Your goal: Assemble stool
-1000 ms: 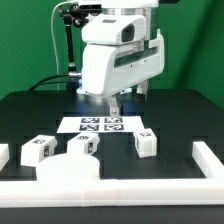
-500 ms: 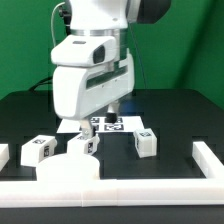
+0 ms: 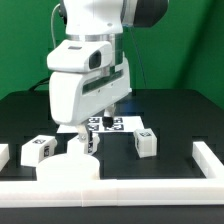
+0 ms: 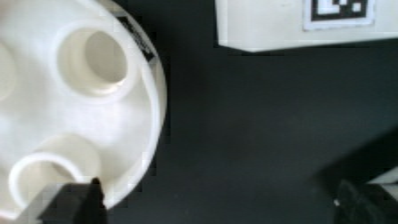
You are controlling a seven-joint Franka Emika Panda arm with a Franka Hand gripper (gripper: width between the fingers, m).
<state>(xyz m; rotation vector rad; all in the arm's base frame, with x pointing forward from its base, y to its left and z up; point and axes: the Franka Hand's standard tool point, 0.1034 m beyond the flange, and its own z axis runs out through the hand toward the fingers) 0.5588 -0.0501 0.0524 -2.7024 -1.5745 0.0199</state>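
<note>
Three short legs loose on the black bench: left leg, middle leg, right leg. Seat disc at near left, sockets up, just in front of the middle leg. Probably reaching down for a grasp at the disc's right rim. To do it well: descend straight, square the fingers to the rim, keep clear of the middle leg, close only when level. Tool low over that rim, spread wide, pinching nothing; cannot tell whether touching the disc.
</note>
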